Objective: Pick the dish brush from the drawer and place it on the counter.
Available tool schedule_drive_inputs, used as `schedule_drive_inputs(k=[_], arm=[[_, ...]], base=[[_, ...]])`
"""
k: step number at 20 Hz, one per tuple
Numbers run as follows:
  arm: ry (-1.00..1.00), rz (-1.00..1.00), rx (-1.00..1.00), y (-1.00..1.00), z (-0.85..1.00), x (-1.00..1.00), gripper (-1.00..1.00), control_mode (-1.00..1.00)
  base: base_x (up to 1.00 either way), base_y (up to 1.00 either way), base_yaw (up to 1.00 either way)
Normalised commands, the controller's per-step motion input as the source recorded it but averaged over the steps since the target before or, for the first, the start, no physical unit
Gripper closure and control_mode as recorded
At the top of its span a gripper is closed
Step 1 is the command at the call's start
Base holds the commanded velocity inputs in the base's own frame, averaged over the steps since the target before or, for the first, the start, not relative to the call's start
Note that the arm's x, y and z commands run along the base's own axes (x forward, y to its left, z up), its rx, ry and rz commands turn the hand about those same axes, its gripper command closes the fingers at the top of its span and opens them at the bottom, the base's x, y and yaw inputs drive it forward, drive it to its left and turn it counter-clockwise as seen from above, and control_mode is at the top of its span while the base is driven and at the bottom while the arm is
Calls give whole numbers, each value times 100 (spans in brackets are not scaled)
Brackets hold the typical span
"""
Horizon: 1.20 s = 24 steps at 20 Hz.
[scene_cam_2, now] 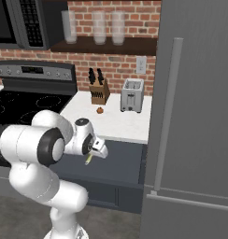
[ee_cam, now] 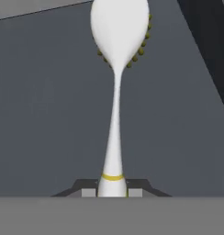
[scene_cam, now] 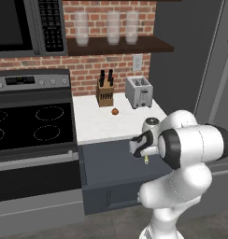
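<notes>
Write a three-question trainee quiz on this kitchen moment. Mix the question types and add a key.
1. True or false: the hand is shut on the brush.
2. What lies nearest the knife block on the counter: A) a plate, B) a small brown item, C) a pan?
3. Fill in: the toaster stands on the ___.

Key: 1 true; 2 B; 3 counter.

glossy white rounded arm links, dark joint bands

Dish brush (ee_cam: 114,114) clamped in pincer (ee_cam: 112,192), above open drawer (scene_cam_2: 117,163).
</notes>
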Motion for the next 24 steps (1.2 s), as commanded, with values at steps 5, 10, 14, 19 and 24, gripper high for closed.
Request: schedule_drive_inputs(k=[5,10,14,19,24], arm=[[15,-27,0,0,56,-33,100,-100],[7,-24,0,0,42,-33,100,-100],[0,-14,0,0,78,0,100,-100],[-2,-4,0,8,97,9,100,-100],[-12,3,0,24,41,74,100,-100]], base=[[0,0,0],[0,0,0],[0,0,0],[0,0,0],[0,0,0]])
